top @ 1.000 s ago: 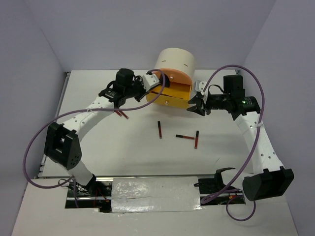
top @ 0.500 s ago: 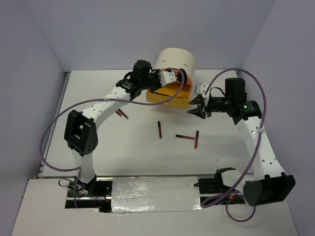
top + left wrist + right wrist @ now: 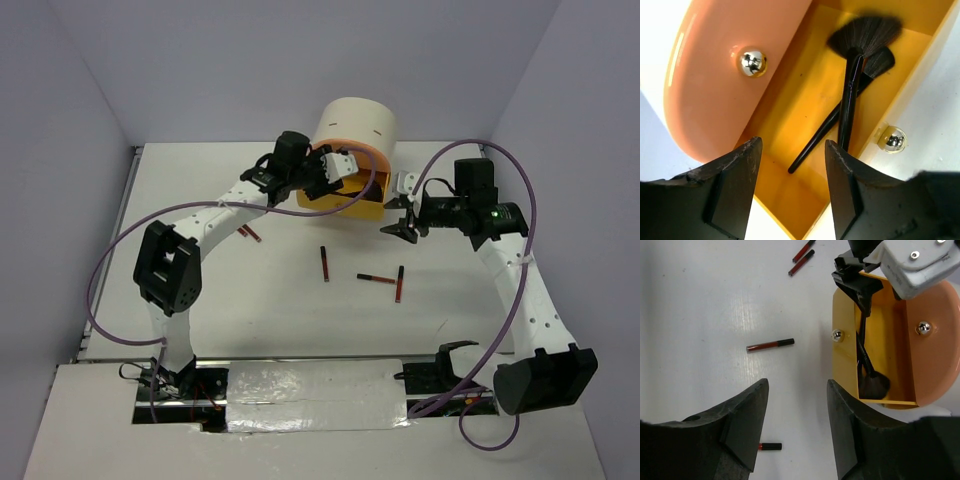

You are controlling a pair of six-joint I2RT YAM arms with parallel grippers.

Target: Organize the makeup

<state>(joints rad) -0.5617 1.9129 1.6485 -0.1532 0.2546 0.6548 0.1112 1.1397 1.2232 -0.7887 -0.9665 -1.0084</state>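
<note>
Two black long-handled brushes lie inside the open yellow drawer; they also show in the right wrist view. My left gripper is open and empty, hovering just over that drawer; in the top view it is at the cylinder's front. My right gripper is open and empty above the bare table, right of the drawer. Dark-red and black pencils lie on the table: one, two more, and a pair at the left. No packets are in view.
The large cream cylinder stands at the back centre, with a peach drawer front bearing a silver knob above the yellow drawer. Purple cables loop from both arms. A foil-covered strip lies at the near edge.
My left arm has swung right from beside the cylinder to over the open yellow drawer. My right gripper has shifted only slightly. The pencils have not moved.
</note>
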